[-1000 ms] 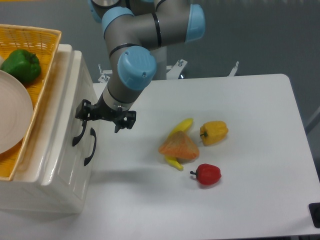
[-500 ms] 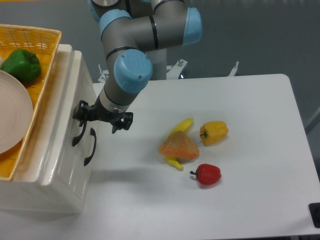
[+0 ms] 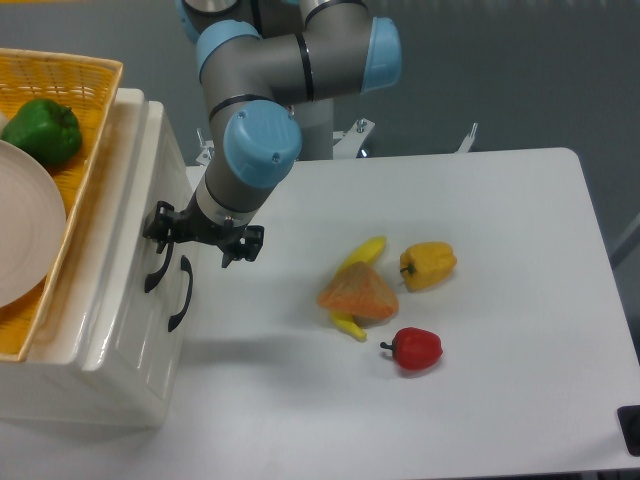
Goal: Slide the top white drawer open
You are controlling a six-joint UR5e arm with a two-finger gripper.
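- Cabinet [image 3: 110, 330], glossy cream-white, at the tabletop's [image 3: 500, 250] 9 o'clock edge; yellow wicker basket [image 3: 60, 90] on top holding a green pepper [image 3: 42, 130] and a plate [image 3: 22, 230]
- Top white drawer [image 3: 150, 180], upper of two, looks shut; curved black handle [image 3: 157, 268] on its front
- Claw [image 3: 203, 236] just beside the drawer front, above that handle; jaws spread, gripping nothing
- Centre of tabletop: banana [image 3: 360, 258]; orange mesh bag [image 3: 358, 294]; yellow pepper [image 3: 428, 264] at 3 o'clock of it; red pepper [image 3: 415, 348] at 5 o'clock
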